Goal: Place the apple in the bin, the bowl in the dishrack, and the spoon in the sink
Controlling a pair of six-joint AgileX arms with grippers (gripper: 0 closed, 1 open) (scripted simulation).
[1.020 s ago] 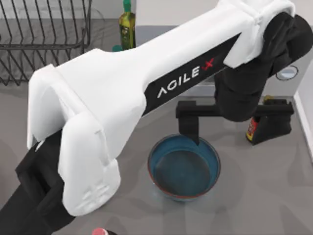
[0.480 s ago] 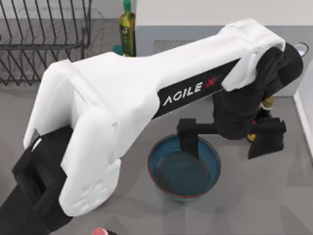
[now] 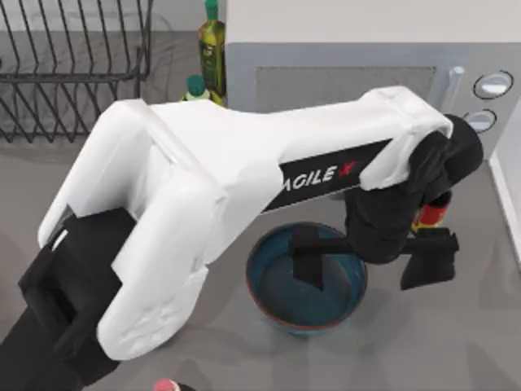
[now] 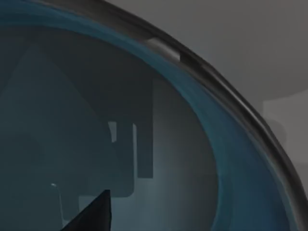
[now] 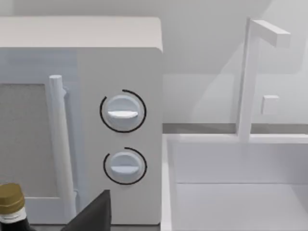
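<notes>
Blue-teal bowl (image 3: 307, 281) with reddish-brown rim, upright on the grey desk (image 3: 456, 342), near the front centre and well apart from the dishrack (image 3: 73, 69) at the far left corner. Left pincer (image 3: 370, 261) spread wide, straddling the bowl's right wall: one finger (image 3: 308, 259) down inside the basin, the other (image 3: 425, 259) outside, just beside the rim; nothing clamped yet. Straddle chosen, by judgement, because a thin upright wall offers the only pinchable edge on so wide a vessel. In the left wrist view, bowl interior (image 4: 96, 120) and curved rim close up, with one dark fingertip (image 4: 94, 214) low inside. Step in hand, judged: closing on the rim before a lift toward the rack; a shallow bite could let the bowl tip or slip.

Behind the bowl, microwave (image 3: 350, 57) with two dials; green oil bottle (image 3: 212, 45) at its left corner; red-labelled dark bottle (image 3: 431, 213) partly hidden by the wrist. Right pincer (image 5: 94, 214) parked, facing microwave dials and white sink (image 5: 240, 183) with faucet; finger spread cannot be told.
</notes>
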